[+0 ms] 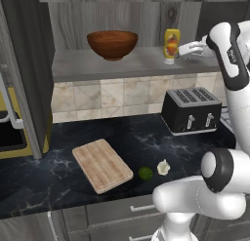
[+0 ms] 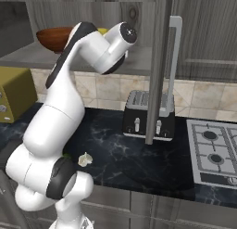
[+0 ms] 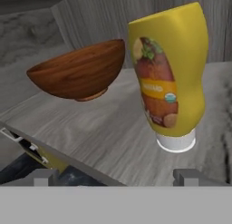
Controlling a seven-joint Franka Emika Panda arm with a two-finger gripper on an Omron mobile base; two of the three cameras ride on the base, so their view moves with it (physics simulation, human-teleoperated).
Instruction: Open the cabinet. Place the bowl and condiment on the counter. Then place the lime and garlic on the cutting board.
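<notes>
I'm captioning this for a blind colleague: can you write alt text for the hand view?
A yellow squeeze bottle with a red-orange label stands cap-down on the grey wooden cabinet shelf, close ahead of the open gripper. A glossy reddish-brown wooden bowl sits behind it to the left.

We see bare grey shelf between the glossy reddish-brown wooden bowl and the yellow squeeze bottle, and the open grey cabinet door hangs beside our arm.

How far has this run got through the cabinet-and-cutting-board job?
Done: the cabinet stands open. In hand: the open gripper reaches at the condiment on the shelf, nothing gripped. Left: the bowl and condiment to the counter; lime and garlic lie beside the cutting board.
</notes>
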